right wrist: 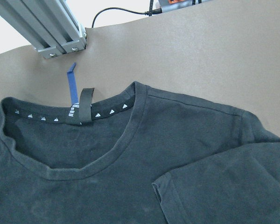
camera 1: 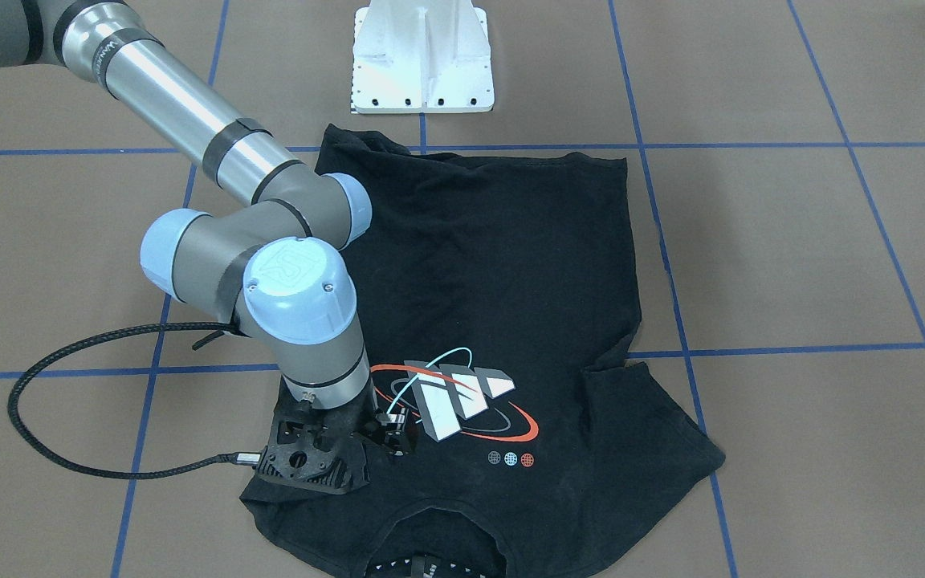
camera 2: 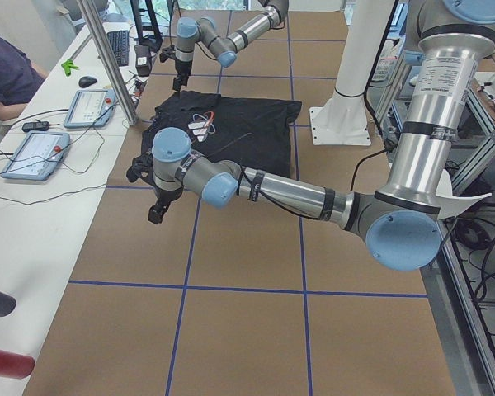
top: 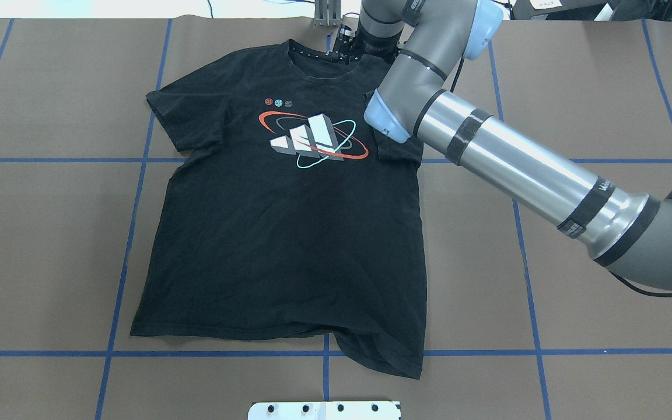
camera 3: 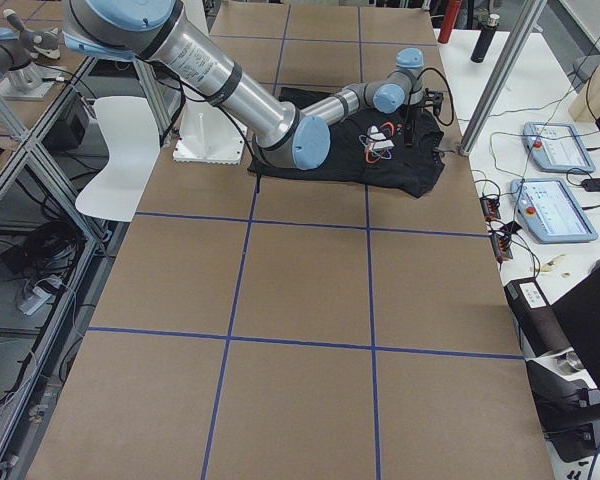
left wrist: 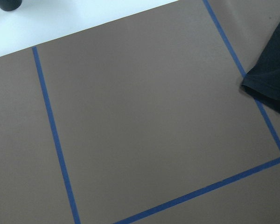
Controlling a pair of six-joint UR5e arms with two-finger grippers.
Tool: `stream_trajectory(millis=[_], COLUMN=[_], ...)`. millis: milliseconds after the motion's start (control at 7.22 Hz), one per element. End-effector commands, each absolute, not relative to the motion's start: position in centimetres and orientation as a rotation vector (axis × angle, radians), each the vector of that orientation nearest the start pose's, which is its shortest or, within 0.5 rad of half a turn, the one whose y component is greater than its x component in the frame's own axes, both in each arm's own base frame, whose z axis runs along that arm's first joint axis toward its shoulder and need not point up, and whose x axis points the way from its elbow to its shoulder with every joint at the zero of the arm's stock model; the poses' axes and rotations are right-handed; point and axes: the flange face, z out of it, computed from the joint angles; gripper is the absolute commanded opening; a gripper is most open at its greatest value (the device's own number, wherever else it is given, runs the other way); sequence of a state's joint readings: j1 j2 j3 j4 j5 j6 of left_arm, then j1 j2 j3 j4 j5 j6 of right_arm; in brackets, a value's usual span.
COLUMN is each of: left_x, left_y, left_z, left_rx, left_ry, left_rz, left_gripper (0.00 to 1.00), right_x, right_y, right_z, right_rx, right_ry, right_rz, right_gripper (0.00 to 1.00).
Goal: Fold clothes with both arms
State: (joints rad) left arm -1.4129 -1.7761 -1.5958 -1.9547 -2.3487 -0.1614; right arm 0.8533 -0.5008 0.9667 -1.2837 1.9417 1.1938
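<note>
On the counter (top: 50,245): one black T-shirt (top: 277,233) lies spread flat, print side up, across the blue tape lines (top: 128,245) of the brown surface.
Shirt orientation: collar (right wrist: 107,161) toward the operators' edge; hem (top: 225,337) toward the white pedestal (camera 1: 422,56).
Print: grey block logo (top: 311,140) ringed in red and teal; three small dots (top: 278,103) sit between it and the collar.
Hem: straight along the robot's left half — rumpled and drawn toward the pedestal at its right end.
Sleeves: left sleeve (top: 175,116) is spread outward; right sleeve (right wrist: 233,182) lies below the right wrist camera.
Right arm (top: 517,169): extends across the shirt's right edge to the shoulder beside the collar.
Right end effector (camera 1: 393,429): points down over the shoulder, just beside the logo. It is black against black cloth, so I cannot tell whether its jaws stand apart or together, or whether it touches the fabric.
Left arm (camera 2: 289,194): stretched high over the counter, apart from the shirt.
Left end effector (camera 2: 155,213): hangs above the counter. It is seen only from the side, so its jaw state cannot be told.
Left wrist view: brown counter, tape lines and a corner of the black cloth at the right edge.
Surroundings: an aluminium post (right wrist: 51,32) stands past the collar; a person's sleeve (camera 2: 4,70) and two control tablets (camera 2: 33,153) are at the white side table.
</note>
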Motion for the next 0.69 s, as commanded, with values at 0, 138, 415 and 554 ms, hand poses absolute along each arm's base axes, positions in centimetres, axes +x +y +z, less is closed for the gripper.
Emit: stream_trajectory(millis=[0,138,415,554], left_x=[11.2,13.4,16.8,19.8], left_y=[-61.8,-64.0,-68.3,-69.5], left_z=[45.9,45.3,45.1,44.5], left_rx=[0.452,0.444,0.42,0.418], left_ry=[0.913,0.938,0.988,0.959], left_rz=[0.251,0.21,0.113,0.087], left_gripper=[1.0,1.0,1.0,1.0], right_x=[-43.4,-40.3,-32.8,-29.1], right_y=[-69.4,-67.7,-64.7,-63.0], right_z=[18.4,21.2,27.5,31.5], right_rx=[0.125,0.131,0.151,0.169], right_ry=[-0.735,-0.738,-0.769,-0.749], right_rz=[0.191,0.15,0.068,0.033], right_gripper=[0.99,0.99,0.99,0.99])
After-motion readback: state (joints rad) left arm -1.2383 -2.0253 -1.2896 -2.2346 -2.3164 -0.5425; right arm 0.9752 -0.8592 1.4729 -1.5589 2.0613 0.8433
